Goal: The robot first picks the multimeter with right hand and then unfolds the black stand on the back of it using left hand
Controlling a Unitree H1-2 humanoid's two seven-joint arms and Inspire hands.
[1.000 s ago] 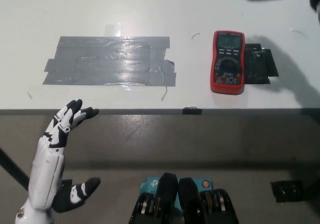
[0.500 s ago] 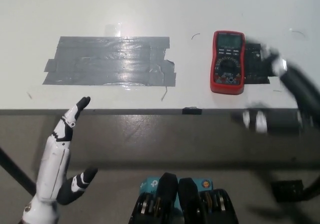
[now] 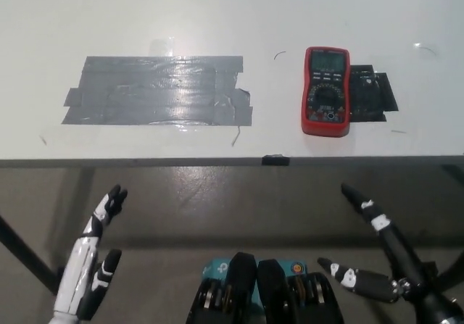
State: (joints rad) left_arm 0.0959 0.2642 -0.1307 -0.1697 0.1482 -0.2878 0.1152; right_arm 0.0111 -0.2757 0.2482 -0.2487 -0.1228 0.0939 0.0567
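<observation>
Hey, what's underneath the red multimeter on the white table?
A flat black patch sticks out from under the right edge of the red multimeter, lying on the white table. How far it reaches beneath is hidden, as is the multimeter's back.

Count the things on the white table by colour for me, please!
Red: 1, the multimeter
Black: 1, the flat piece beside it
Grey: 1, the tape patch
Total: 3
</observation>
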